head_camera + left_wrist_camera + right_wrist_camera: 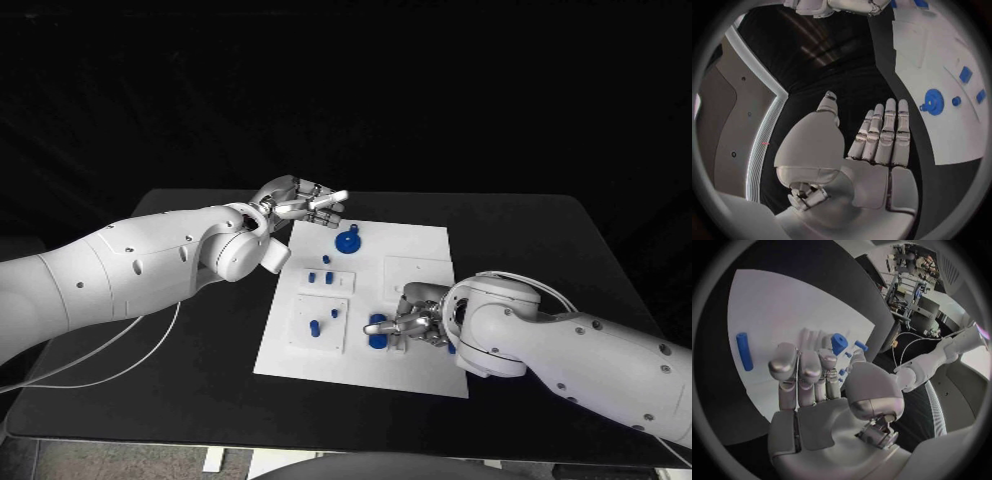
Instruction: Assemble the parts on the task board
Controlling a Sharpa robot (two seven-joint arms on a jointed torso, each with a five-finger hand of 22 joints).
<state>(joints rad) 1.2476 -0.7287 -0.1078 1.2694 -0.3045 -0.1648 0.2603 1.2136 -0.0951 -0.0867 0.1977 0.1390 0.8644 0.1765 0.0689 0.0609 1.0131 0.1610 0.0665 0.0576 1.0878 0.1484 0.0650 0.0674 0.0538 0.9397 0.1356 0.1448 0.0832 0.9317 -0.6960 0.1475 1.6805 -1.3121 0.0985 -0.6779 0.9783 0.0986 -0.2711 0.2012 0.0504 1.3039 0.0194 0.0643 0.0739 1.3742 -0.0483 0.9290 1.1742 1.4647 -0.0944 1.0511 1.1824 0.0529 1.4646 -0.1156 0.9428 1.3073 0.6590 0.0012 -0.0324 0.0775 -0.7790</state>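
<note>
1. The right hand hovers well above the near edge of the task board, over loose parts; lower down, a sweep of its fingers could likely knock the long blue part off the board onto the counter.
2. It holds nothing in the right wrist view: fingers curled and close together, thumb apart.
3. The left hand hovers at the board's far left corner, near the round blue part, fingers extended, empty.
</note>
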